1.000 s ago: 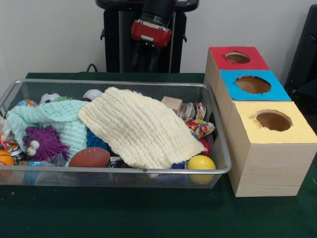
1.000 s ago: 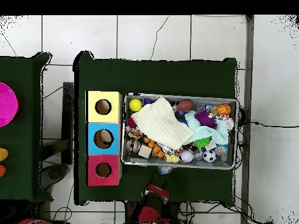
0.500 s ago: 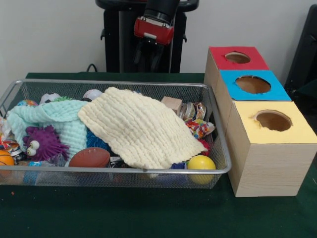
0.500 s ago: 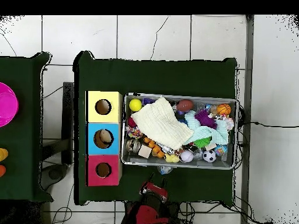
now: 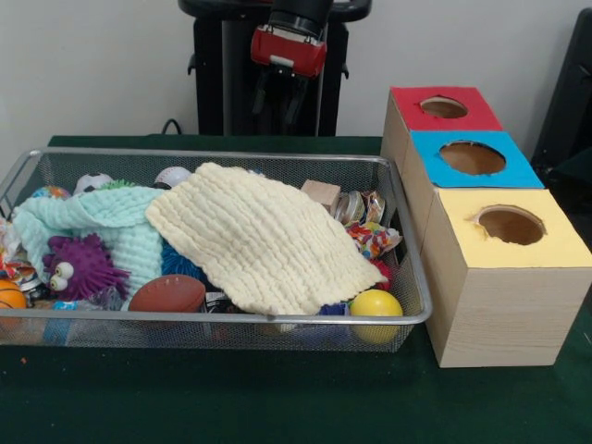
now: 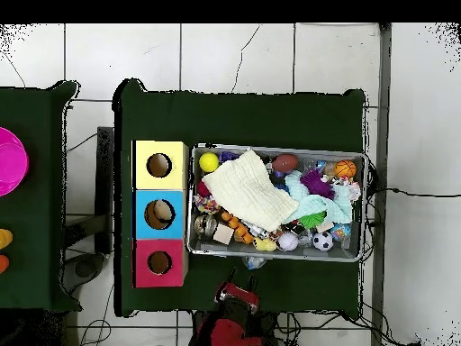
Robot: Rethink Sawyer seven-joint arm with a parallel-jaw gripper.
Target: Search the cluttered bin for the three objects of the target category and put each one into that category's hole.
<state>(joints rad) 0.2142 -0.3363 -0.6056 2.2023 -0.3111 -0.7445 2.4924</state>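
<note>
The bin (image 5: 222, 316) is a silver wire-mesh basket on the green table, and it also shows in the overhead view (image 6: 270, 257). It holds a cream cloth (image 5: 264, 236), a mint cloth (image 5: 102, 222), a purple spiky toy (image 5: 79, 265), a brown football (image 5: 168, 294), a yellow ball (image 5: 376, 305), a wooden block (image 5: 321, 194) and other small toys. My gripper (image 5: 279, 104) hangs open and empty above the table's far edge, behind the bin. In the overhead view it (image 6: 236, 293) is below the bin's lower rim.
Three wooden boxes stand right of the bin, each with a round hole on top: red (image 5: 413, 96), blue (image 5: 518, 171), yellow (image 5: 555, 245). In the overhead view a pale object lies inside the blue box's hole (image 6: 162, 213). The black pedestal (image 5: 211, 83) stands behind the table.
The gripper has risen a little and drawn back toward the pedestal. Nothing in the bin has moved.
</note>
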